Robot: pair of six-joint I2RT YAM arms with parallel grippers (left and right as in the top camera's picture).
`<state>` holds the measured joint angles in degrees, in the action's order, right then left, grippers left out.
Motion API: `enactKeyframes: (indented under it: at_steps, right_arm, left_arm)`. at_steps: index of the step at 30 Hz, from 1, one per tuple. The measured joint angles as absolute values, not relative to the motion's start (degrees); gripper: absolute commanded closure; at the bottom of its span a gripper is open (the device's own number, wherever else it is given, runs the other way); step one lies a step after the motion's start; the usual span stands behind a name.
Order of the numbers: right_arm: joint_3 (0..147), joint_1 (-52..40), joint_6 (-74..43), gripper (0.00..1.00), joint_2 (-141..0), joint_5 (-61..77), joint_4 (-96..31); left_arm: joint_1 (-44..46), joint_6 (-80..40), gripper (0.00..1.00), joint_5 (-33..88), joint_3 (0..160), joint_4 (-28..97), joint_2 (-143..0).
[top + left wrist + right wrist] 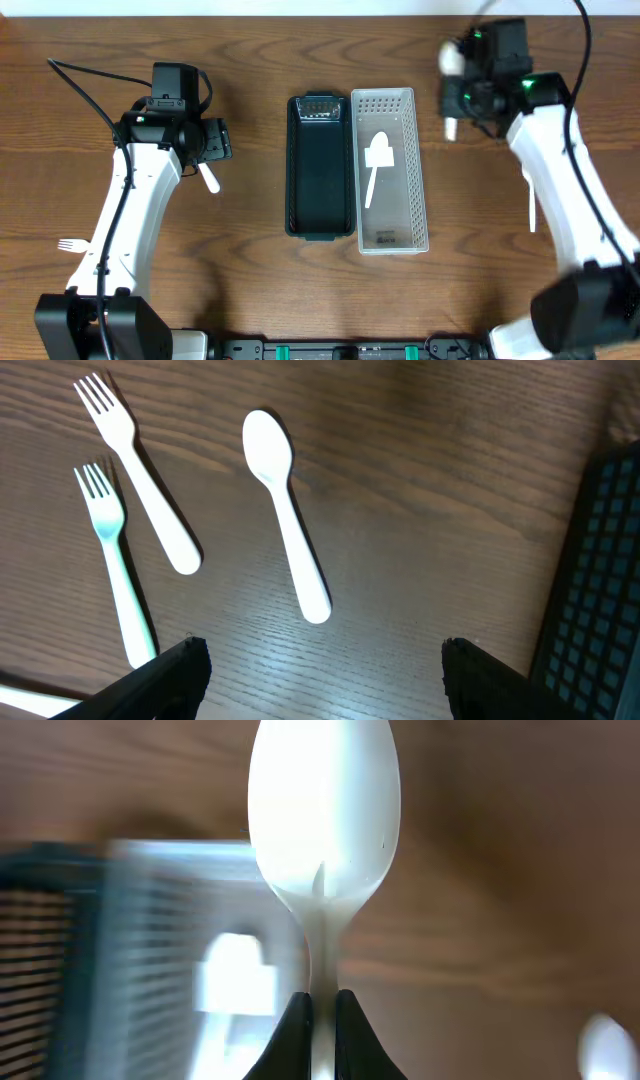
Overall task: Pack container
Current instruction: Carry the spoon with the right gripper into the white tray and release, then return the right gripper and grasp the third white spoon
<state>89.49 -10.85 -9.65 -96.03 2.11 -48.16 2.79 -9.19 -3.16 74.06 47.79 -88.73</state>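
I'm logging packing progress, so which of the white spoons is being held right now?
The spoon clamped by its handle in the right pincer. The other spoon lies loose beside two forks, ahead of the open left pincer.

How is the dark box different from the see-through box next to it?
The dark box is blackish-green; the see-through box is clear-white. The dark box looks empty; the see-through box holds a white utensil. The dark box is slightly shorter than the see-through box. Both are long slotted rectangles lying side by side.
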Motion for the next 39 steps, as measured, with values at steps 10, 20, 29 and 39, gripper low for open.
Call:
enactKeyframes:
  at_steps: [10,20,29,39]
  right_arm:
    - [86.11,-23.11,-17.43,0.95,-103.13,3.05,-50.0]
    - [83.99,-24.6,-18.44,0.53,-112.81,3.03,-49.43]
    - [100.38,-17.69,-13.28,0.3,-104.86,-3.22,-59.75]
    - [104.09,10.37,-8.14,0.16,-91.7,-11.07,-71.35]
  left_arm:
    - [2.79,-9.19,0.22,-3.14,74.06,47.79,-88.73]
    - [2.79,-9.17,0.23,-3.14,74.06,48.25,-88.73]
    - [2.79,-9.19,0.23,-3.11,74.06,48.45,-88.73]
    - [2.79,-9.17,0.22,-3.16,74.06,48.42,-88.73]
